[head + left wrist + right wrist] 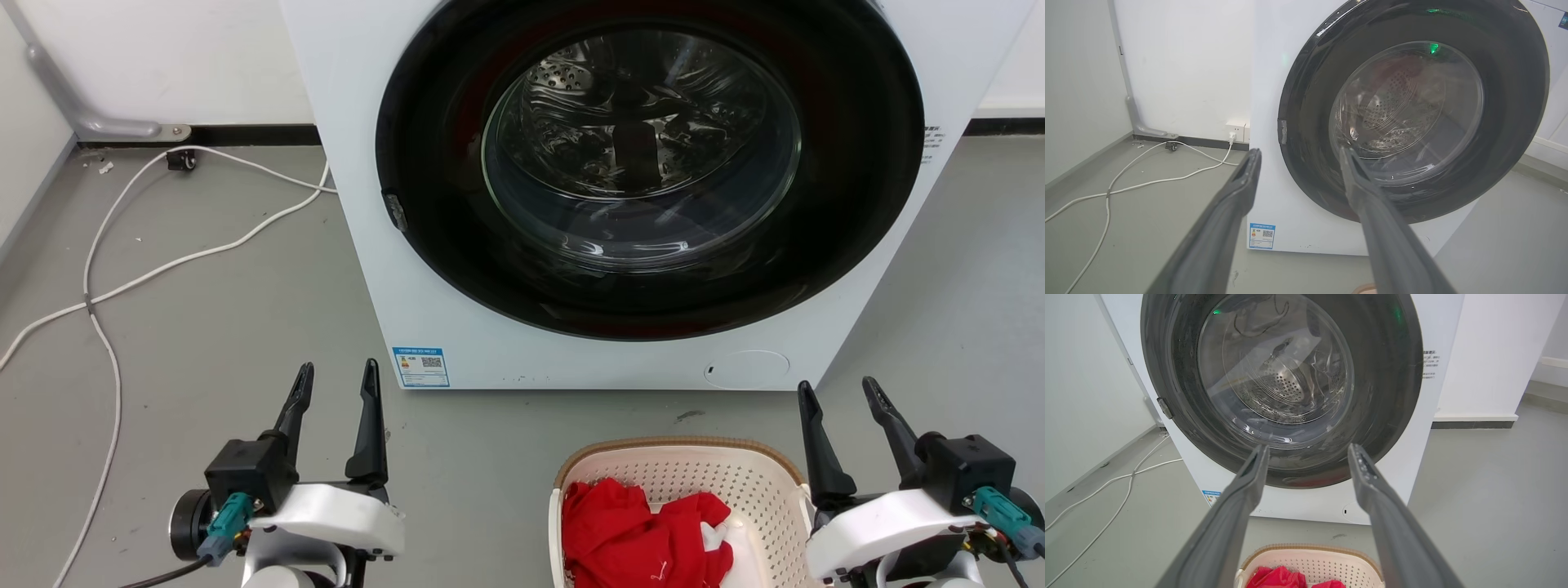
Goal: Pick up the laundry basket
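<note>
Perforated cream laundry basket (767,490), brown woven-look rim, near washer (363,245); bare floor (237,327) leftward; left gripper (339,367), right gripper (837,384) splayed, seemingly empty.

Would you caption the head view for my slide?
Left gripper and right gripper open; laundry basket holding red cloth before the washer.

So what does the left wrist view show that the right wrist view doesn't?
The left wrist view, not the right: a wall socket with a white plug in it, and a grey pipe running down the wall corner. The right wrist view, not the left: the perforated wall of the laundry basket with red cloth inside. Both: the washer with its door shut, the white cable on the grey floor, and an open pair of dark fingers, the left end effector and the right end effector.
</note>
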Tool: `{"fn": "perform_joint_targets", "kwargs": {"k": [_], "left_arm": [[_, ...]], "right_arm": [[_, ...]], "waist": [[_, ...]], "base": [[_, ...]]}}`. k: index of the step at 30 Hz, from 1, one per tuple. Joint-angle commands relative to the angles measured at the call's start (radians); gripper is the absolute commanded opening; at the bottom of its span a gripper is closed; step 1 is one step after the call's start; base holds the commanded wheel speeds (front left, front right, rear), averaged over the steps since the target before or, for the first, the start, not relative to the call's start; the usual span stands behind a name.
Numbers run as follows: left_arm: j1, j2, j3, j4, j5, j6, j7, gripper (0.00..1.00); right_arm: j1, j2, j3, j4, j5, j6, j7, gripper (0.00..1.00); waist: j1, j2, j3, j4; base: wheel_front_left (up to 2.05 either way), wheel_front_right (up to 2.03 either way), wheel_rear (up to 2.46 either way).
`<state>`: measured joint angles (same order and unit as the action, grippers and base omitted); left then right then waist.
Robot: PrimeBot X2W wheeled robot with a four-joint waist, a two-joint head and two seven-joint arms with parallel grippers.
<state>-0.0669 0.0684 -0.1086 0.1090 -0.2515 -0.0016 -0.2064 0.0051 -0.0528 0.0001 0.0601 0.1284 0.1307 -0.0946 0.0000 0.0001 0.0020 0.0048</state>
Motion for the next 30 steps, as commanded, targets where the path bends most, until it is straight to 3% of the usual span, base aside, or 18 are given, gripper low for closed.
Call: {"fn": "perform_joint_targets", "kwargs": {"k": [1,30], "left_arm": [[0.006,0.006,-0.001,-0.005,0.016,0.005,-0.008,1.0],[0.013,-0.001,-0.016,0.017,0.184,0.012,-0.061,1.0]], "right_arm": [[0.007,0.003,-0.001,-0.012,-0.017,0.0,0.003,1.0],[0.023,0.005,0.002,-0.026,-0.168,0.0,-0.022,1.0]], "waist": [[0.0,-0.0001,0.0,0.0],[0.0,-0.0001,0.012,0.003]], "base": [[0.0,0.0,0.0],[0.0,0.0,0.0]]}}
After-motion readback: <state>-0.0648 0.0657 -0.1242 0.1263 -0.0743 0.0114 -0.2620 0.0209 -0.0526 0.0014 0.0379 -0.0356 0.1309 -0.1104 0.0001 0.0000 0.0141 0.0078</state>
